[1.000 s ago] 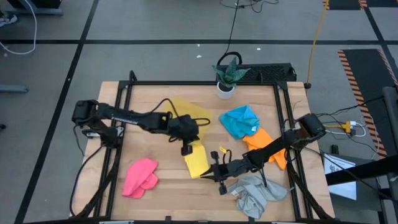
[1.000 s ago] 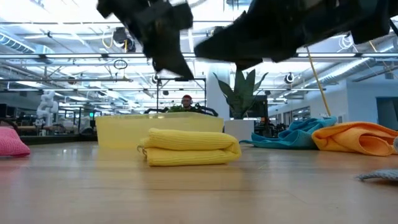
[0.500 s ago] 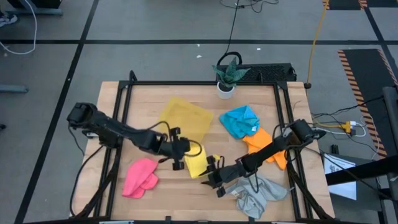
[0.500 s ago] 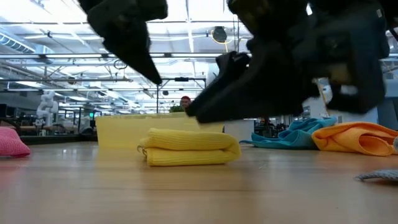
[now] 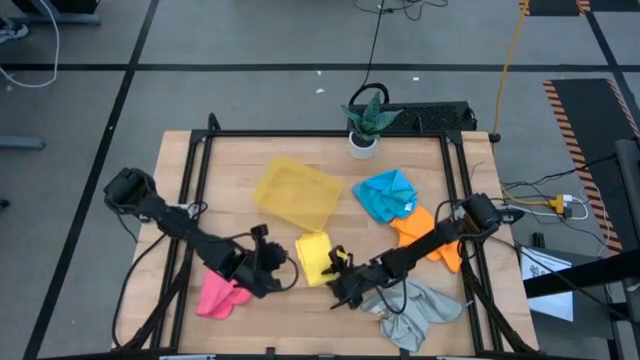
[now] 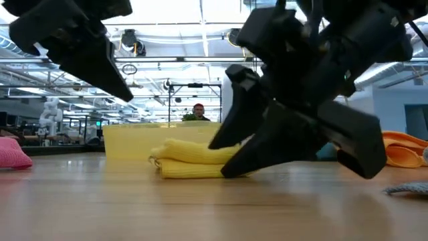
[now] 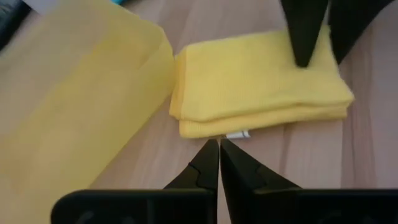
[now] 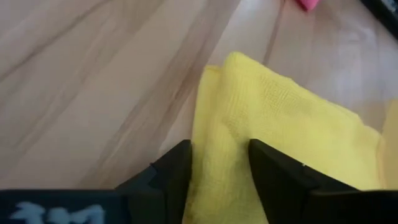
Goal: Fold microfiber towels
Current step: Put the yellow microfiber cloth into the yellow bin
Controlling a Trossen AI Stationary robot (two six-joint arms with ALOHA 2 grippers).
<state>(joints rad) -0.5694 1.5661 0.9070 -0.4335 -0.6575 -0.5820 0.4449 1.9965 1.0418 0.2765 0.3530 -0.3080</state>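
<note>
Looking for anything readable, I find only a small white tag on the folded yellow towel, its print too blurred to make out. That towel lies mid-table just in front of the yellow tray, and in the low view the arms block much of it. I see the right gripper with fingers apart straddling its edge, while the left gripper, fingers together, points at the tag side just short of it.

Our left gripper is held above the table, fingers pressed together. Our right gripper faces it, fingers parted.
</note>
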